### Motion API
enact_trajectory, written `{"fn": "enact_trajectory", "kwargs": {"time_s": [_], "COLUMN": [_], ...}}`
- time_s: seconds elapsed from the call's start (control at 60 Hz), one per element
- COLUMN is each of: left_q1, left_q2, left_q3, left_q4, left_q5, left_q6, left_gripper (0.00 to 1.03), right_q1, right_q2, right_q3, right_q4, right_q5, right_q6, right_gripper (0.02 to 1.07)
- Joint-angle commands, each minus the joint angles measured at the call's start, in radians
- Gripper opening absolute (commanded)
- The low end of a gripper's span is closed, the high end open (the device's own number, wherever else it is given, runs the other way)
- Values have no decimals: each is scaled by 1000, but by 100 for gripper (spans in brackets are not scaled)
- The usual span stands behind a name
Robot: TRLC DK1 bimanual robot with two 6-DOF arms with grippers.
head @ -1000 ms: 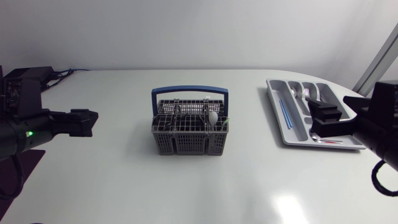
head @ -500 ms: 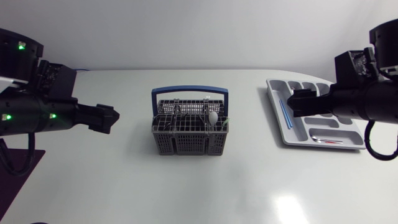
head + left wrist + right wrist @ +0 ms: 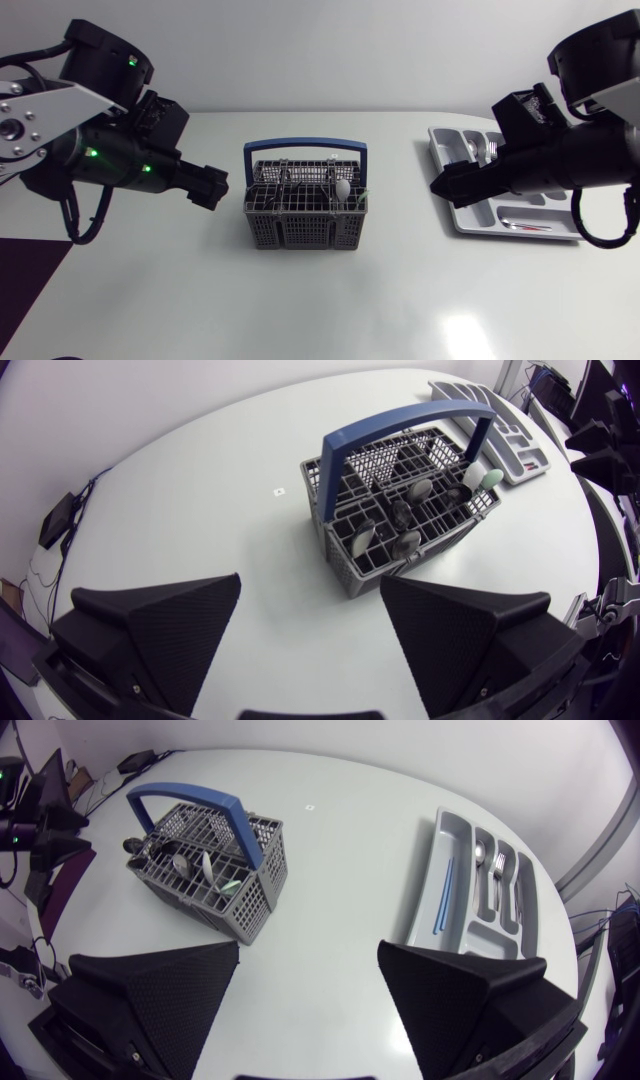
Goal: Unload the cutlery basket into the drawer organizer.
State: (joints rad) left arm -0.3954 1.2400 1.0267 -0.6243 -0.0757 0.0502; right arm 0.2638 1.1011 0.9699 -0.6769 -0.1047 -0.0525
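Note:
A grey cutlery basket [image 3: 305,206] with a blue handle [image 3: 304,146] stands mid-table, holding spoons and other cutlery; it also shows ahead of the fingers as the basket [image 3: 400,515] and the basket [image 3: 205,870]. The grey drawer organizer [image 3: 459,212] lies at the right with a blue straw-like stick [image 3: 460,182], forks and a red-handled piece; the right wrist view shows the organizer [image 3: 480,895] ahead. My left gripper [image 3: 208,186] hangs open just left of the basket, its fingers [image 3: 165,630] wide apart and empty. My right gripper [image 3: 446,186] is open over the organizer's left edge, with nothing between its fingers [image 3: 150,990].
White table [image 3: 320,300] all around the basket. A dark purple mat [image 3: 25,275] lies at the table's left front edge. My other arm [image 3: 600,440] shows beyond the basket in the left wrist view.
Both arms have swung inward: the left gripper moved right toward the basket, the right gripper moved left over the organizer's edge. Fingers stayed open.

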Motion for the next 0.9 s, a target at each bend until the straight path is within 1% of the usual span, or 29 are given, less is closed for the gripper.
{"fn": "enact_trajectory", "kwargs": {"time_s": [0.0,0.2,0.35,0.5,0.567,0.617,0.683,0.7,0.75,0.817,0.867,0.883], "left_q1": [-19,-42,-60,-85,-95,-100,-109,-111,-111,-111,-112,-112], "left_q2": [50,139,197,233,246,253,266,271,280,299,309,315], "left_q3": [55,98,121,122,122,121,118,118,118,116,115,113], "left_q4": [-5,-5,12,46,57,64,81,86,95,115,124,132], "left_q5": [5,-6,-22,-61,-62,-64,-75,-76,-79,-104,-116,-122], "left_q6": [45,60,77,88,96,102,111,116,120,131,134,135], "left_gripper": [97,96,93,91,86,85,80,77,75,72,68,65], "right_q1": [23,83,120,144,157,164,176,183,189,196,199,201], "right_q2": [20,46,98,132,144,151,158,160,161,161,160,158], "right_q3": [20,35,38,39,39,39,35,33,30,26,21,21], "right_q4": [-12,-26,0,20,25,28,36,36,39,46,48,50], "right_q5": [0,11,10,10,10,11,19,22,31,31,31,31], "right_q6": [-35,-35,-30,-20,-17,-17,-15,-15,-17,-17,-17,-17], "right_gripper": [102,101,99,99,99,99,99,99,98,97,97,97]}}
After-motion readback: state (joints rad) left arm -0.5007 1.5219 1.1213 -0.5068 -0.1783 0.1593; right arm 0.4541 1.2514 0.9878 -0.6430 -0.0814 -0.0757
